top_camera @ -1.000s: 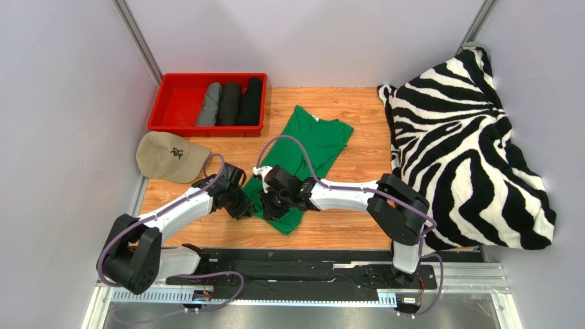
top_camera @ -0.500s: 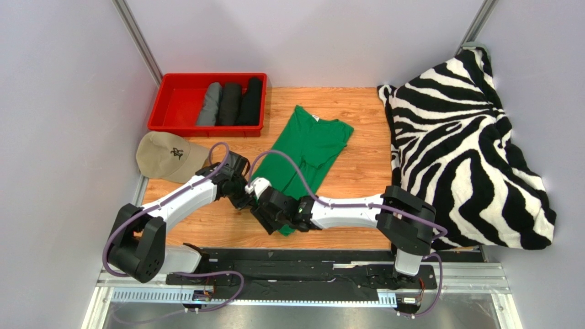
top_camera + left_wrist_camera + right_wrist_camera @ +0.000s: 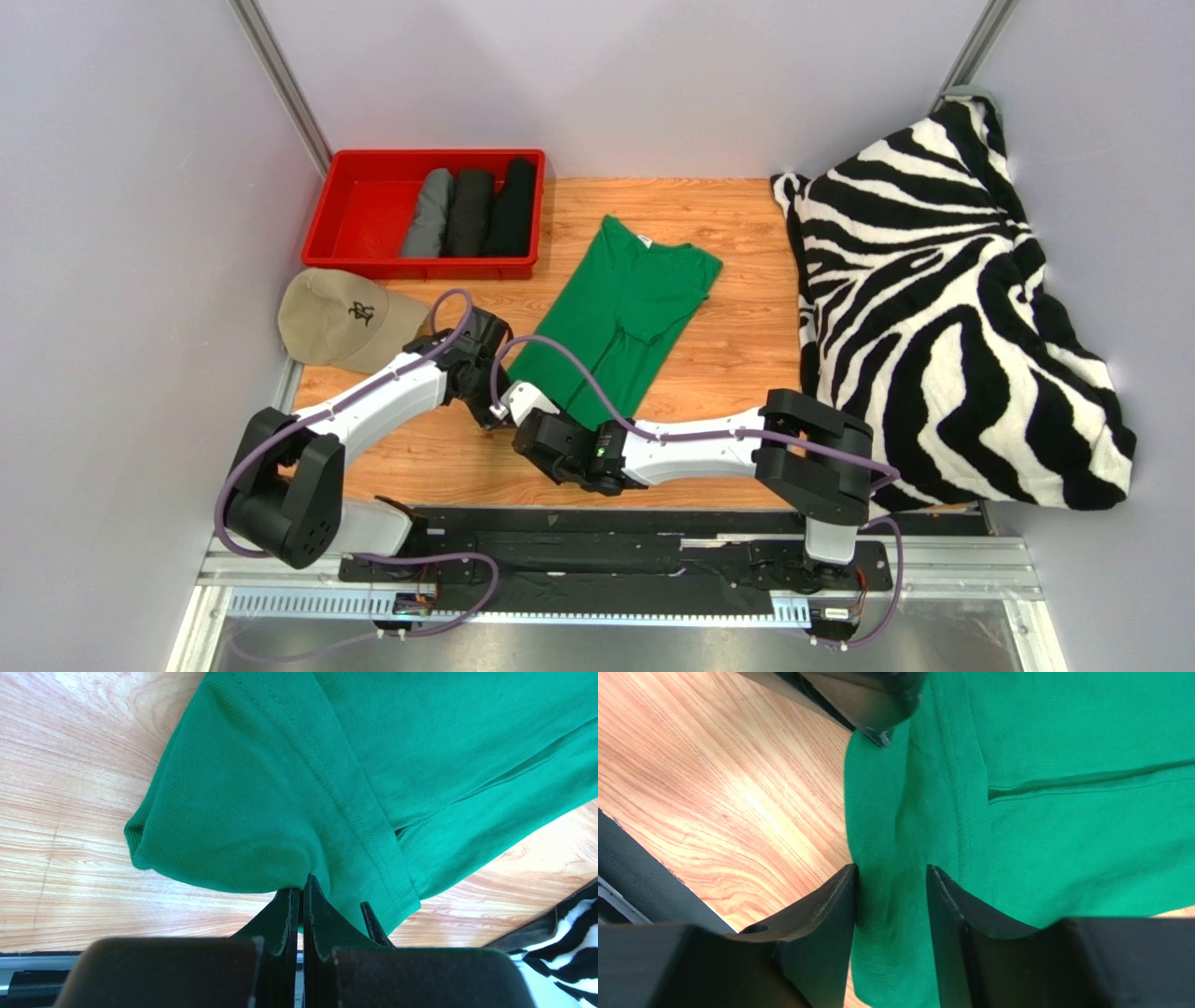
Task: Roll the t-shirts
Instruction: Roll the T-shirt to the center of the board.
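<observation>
At the near-left of the bench (image 3: 730, 231), both arms meet over the lower end of the green tee (image 3: 627, 308); the tee lies mid-bench, angled, neck label toward the far edge, hem end toward the arm bases; left fingers (image 3: 303, 892) are clenched tight on the hem edge, cloth pinched betw. the tips; right fingers (image 3: 844, 892) are part open over a fold of the same hem, still closing, no cloth gripped yet; a left fingertip sits just beside that fold in the right wrist view; far left, a red tray (image 3: 331, 210) holds three rolled tees (image 3: 470, 210) side by side, one grey, two black; a cap (image 3: 341, 319) lies just in front of the tray; a zebra blanket (image 3: 940, 308) is heaped at the right, near the tee but apart from it.
</observation>
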You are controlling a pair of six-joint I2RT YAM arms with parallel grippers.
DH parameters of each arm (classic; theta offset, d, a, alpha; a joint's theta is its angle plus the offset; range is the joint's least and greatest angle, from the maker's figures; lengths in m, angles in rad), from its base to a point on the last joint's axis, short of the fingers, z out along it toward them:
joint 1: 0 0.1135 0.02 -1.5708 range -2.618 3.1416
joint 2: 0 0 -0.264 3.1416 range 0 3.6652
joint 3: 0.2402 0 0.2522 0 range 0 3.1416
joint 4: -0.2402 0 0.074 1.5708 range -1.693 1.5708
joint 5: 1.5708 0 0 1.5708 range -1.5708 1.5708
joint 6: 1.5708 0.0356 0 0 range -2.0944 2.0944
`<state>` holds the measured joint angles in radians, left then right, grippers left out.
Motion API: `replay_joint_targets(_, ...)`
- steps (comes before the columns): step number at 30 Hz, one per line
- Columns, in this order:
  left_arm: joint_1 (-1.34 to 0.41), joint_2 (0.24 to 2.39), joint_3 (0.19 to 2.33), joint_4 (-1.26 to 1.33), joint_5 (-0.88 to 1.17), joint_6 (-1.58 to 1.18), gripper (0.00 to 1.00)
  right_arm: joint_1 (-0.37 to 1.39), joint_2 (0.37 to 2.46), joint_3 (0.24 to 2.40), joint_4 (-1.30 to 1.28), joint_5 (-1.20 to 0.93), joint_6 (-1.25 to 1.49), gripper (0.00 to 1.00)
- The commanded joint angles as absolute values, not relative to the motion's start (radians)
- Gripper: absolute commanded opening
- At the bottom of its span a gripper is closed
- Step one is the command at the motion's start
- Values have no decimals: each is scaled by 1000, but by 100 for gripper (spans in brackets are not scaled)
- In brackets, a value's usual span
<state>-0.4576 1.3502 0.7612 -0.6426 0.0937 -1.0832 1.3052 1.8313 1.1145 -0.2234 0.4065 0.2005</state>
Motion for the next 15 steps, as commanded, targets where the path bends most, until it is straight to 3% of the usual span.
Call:
replay_joint_targets(1, -457, 1359, 798, -661, 106, -1063, 0, 1310, 1824, 1109, -216, 446, 202, 42)
replay_joint_targets(5, -456, 1367, 810, -669, 101, -1054, 0, 1310, 1784, 1078, -224, 428, 225, 32)
replay_joint_targets(15, -446, 1387, 831, -678, 98, -1040, 0, 1310, 1674, 988, -268, 384, 291, 33)
